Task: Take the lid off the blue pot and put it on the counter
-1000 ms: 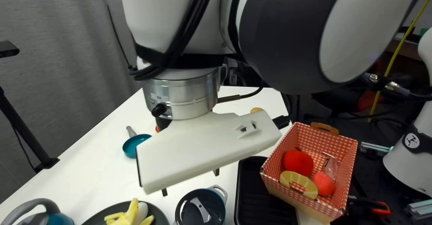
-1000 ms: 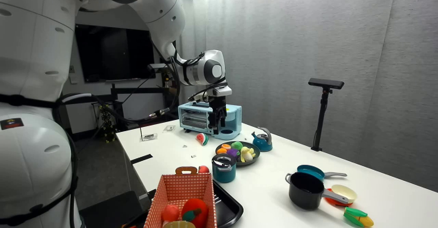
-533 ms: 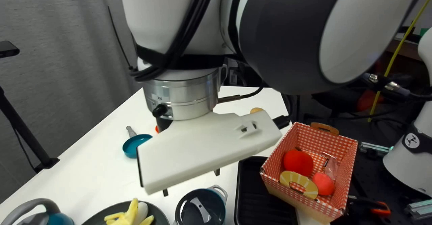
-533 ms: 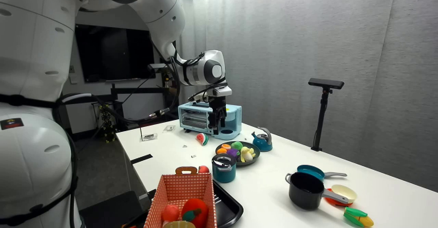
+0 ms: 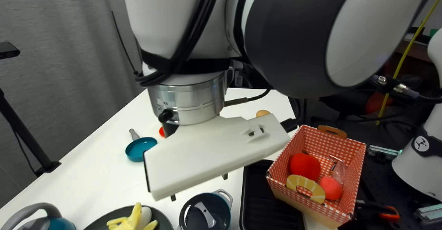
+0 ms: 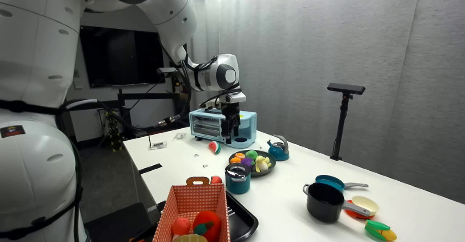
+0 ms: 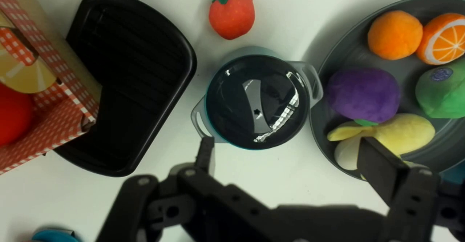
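The lid [image 7: 236, 104] is round, dark and glossy with a grey strip handle across its top. It sits on the blue pot [image 6: 238, 186], and the lid also shows there [image 6: 232, 169] and in an exterior view [image 5: 193, 216]. In the wrist view the pot's grey side handle [image 7: 316, 84] sticks out. My gripper [image 7: 287, 144] is open and empty, its fingers wide apart. In the wrist view its fingertips lie below the lid, the left one near the pot's left handle. In an exterior view the gripper [image 6: 232, 136] hangs above the white counter [image 6: 287, 194].
A grey pan [image 7: 319, 136] of toy food stands close beside the pot. A black tray [image 7: 145, 125], a checkered basket [image 6: 192, 198] and a toy strawberry [image 7: 232, 15] are near it. A kettle [image 6: 279, 151], toaster oven [image 6: 207, 125] and black pot [image 6: 323, 205] stand farther off.
The arm and gripper have shifted slightly right and down in an exterior view. The pot, the lid and the other objects have not moved.
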You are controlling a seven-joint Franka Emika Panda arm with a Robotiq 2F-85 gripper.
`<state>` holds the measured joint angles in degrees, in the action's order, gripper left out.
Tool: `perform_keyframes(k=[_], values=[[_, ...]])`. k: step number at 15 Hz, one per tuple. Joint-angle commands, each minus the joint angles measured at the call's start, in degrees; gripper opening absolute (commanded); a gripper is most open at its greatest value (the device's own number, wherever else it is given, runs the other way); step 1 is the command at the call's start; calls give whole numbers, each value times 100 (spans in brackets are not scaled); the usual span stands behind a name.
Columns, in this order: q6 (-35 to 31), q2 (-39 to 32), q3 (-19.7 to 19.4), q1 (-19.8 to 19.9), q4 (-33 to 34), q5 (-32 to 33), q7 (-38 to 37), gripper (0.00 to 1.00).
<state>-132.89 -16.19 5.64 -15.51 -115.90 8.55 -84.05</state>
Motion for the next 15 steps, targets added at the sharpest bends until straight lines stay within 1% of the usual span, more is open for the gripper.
perform_keyframes(k=[1,4,6,11,13,15], values=[[393,15,-5,-21,72,-98,-89,100],[636,9,7,-13,101,-114,-111,100],[681,6,12,-7,106,-107,-99,100],[569,3,-2,-12,89,-17,-78,100],[584,3,16,1,94,-87,-50,100],[348,1,37,24,57,-131,35,100]])
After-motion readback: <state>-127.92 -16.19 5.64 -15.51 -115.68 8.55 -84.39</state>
